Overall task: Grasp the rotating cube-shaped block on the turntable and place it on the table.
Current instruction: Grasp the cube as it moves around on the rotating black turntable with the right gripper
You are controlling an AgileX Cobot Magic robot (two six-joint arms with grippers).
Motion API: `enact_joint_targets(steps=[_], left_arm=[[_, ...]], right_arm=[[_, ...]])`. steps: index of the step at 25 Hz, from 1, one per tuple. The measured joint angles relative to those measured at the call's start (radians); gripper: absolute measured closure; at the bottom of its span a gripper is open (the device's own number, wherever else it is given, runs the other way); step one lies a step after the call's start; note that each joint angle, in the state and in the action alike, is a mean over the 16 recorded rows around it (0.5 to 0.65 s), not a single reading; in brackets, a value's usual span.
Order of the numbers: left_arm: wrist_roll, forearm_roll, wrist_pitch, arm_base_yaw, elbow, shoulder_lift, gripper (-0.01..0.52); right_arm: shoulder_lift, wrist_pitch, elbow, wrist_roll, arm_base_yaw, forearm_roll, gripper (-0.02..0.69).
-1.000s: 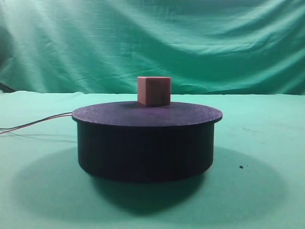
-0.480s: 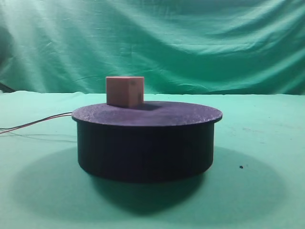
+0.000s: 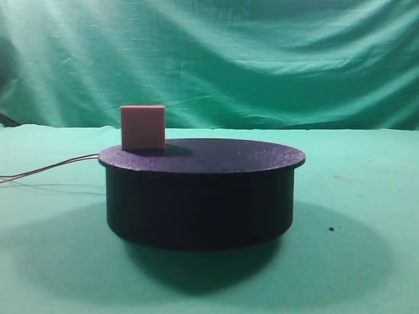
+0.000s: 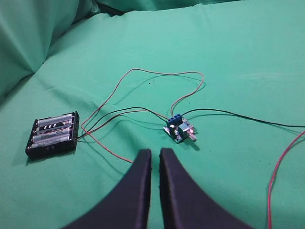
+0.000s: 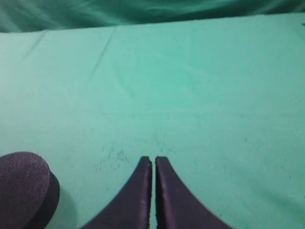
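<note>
At the turntable's [image 3: 203,157] left edge sits the cube-shaped block [image 3: 143,127]; both grippers' fingers [image 4: 153,160] [image 5: 152,164] closed, empty

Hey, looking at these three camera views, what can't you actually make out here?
- Cube-shaped block: absent from both wrist views, outside their frames.
- Turntable: right wrist view's edge cuts it off.
- Red and black wires: far ends leave the left wrist view.
- Blue circuit board: markings too small.

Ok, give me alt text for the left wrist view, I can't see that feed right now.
The left gripper hangs shut, its black fingers nearly touching, above the green table. Beyond it lie a black battery holder with cells and a small blue circuit board, joined by loose red and black wires.
</note>
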Motion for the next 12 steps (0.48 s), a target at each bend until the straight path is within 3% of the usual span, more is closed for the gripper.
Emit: enact_joint_targets(steps=[6, 12], left_arm=[[0.0, 0.0, 0.0, 0.0, 0.0, 0.0, 0.514], [0.0, 0.0, 0.0, 0.0, 0.0, 0.0, 0.514]], right_arm=[[0.226, 0.077, -0.063, -0.111, 0.039, 0.089, 0.665], [0.452, 0.104, -0.136, -0.212, 0.167, 0.177, 0.665]])
